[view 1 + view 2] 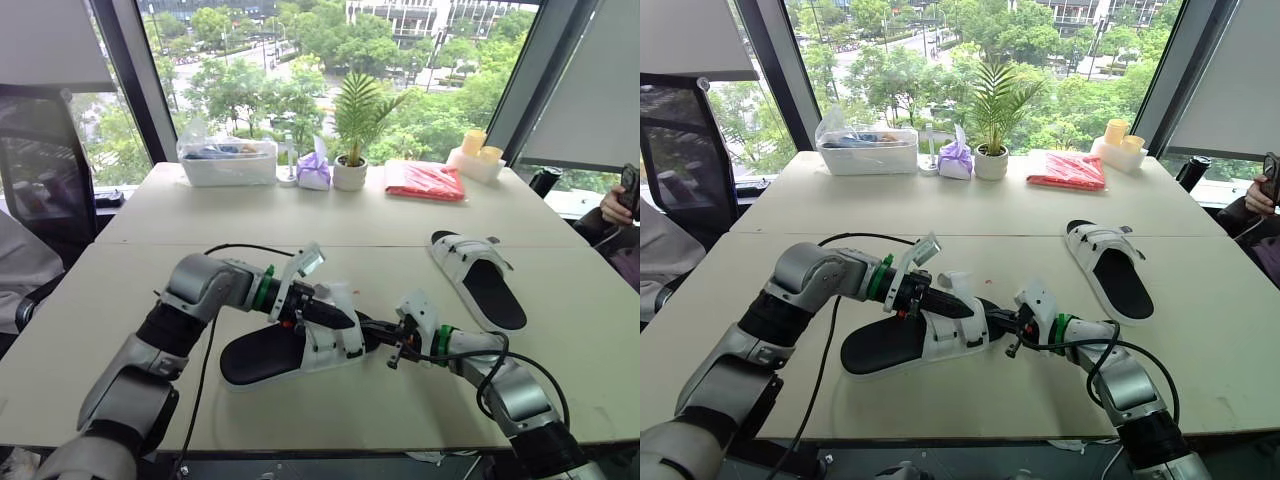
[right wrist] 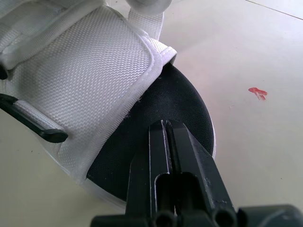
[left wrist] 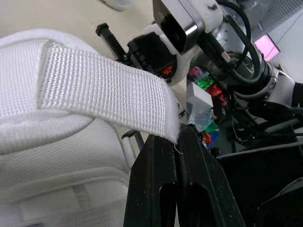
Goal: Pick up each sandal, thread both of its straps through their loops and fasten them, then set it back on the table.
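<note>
A black-soled sandal (image 1: 262, 358) with white straps lies near the table's front edge, between my two grippers. My left gripper (image 1: 342, 320) reaches over it from the left and is shut on the free end of a white webbing strap (image 3: 109, 92), its fingertips (image 3: 163, 142) pinching the strap's frayed tip. A black plastic loop (image 2: 35, 127) sits at the side of the broad white upper (image 2: 85, 80). My right gripper (image 2: 164, 125) comes in from the right, shut, its tip resting on the black footbed (image 2: 180, 101) at the sandal's end. A second sandal (image 1: 480, 276) lies flat at the right.
Along the far edge stand a clear bin (image 1: 228, 160), a purple pouch (image 1: 314, 172), a potted plant (image 1: 352, 140), a red packet (image 1: 425, 180) and yellow cups (image 1: 478, 148). A black cable (image 1: 240, 247) loops across the table. A person's hand (image 1: 620, 205) shows at the right edge.
</note>
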Available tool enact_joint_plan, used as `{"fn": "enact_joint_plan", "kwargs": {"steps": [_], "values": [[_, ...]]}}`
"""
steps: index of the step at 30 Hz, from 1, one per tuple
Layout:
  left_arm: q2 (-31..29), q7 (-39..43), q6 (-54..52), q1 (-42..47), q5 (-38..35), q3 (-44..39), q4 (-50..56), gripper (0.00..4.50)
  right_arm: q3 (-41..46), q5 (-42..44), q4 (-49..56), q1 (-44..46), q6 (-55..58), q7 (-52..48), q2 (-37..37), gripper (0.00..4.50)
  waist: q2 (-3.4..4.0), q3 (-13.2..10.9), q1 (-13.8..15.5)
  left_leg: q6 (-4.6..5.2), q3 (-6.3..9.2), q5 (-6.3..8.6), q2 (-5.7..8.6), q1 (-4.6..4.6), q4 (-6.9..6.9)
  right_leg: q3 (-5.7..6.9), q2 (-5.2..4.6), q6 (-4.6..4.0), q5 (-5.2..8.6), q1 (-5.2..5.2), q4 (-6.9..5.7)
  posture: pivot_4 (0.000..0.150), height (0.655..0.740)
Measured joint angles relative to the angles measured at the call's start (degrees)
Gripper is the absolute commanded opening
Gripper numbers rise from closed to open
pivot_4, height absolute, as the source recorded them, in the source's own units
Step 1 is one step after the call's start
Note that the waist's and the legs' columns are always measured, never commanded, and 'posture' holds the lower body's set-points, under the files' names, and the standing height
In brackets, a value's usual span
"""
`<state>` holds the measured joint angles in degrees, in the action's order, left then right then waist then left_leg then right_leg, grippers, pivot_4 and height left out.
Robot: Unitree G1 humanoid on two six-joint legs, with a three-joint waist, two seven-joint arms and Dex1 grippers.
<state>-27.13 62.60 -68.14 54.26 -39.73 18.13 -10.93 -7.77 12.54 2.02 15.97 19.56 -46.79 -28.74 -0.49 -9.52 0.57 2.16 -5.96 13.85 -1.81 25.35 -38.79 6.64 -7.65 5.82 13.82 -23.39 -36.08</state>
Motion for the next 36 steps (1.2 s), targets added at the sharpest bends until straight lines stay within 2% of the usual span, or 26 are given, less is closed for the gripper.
{"fn": "enact_joint_plan", "kwargs": {"steps": [18, 25, 36], "values": [[0.4, 1.9, 1.7, -1.1, 3.2, -1.0, -1.2, 0.03, 0.0, -0.1, 0.6, -0.5, -0.1, 0.5, 0.0, 0.0, 0.0, 0.0, 0.0, 0.02, 0.0, 0.02, 0.0, 0.01, 0.02, 0.0, -0.01, 0.01, 0.0, 0.0, 0.02, 0.15, 0.74], [2.7, 1.2, 3.3, -1.8, 4.6, -0.9, -1.2, 0.03, 0.0, -0.1, 1.2, -0.9, -0.1, 1.1, 0.0, 0.0, 0.0, 0.0, 0.1, 0.03, 0.0, 0.02, 0.0, 0.01, 0.02, 0.0, -0.01, 0.01, 0.0, 0.0, 0.03, 0.15, 0.74], [5.3, -1.3, -3.0, -1.8, 2.1, -5.0, -1.4, 0.03, -0.1, -0.1, 1.5, -1.2, -0.1, 1.5, 0.0, 0.0, 0.0, 0.0, 0.1, 0.04, 0.01, 0.03, 0.01, 0.01, 0.04, 0.01, -0.01, 0.08, -0.04, -0.01, 0.03, 0.15, 0.74]]}}
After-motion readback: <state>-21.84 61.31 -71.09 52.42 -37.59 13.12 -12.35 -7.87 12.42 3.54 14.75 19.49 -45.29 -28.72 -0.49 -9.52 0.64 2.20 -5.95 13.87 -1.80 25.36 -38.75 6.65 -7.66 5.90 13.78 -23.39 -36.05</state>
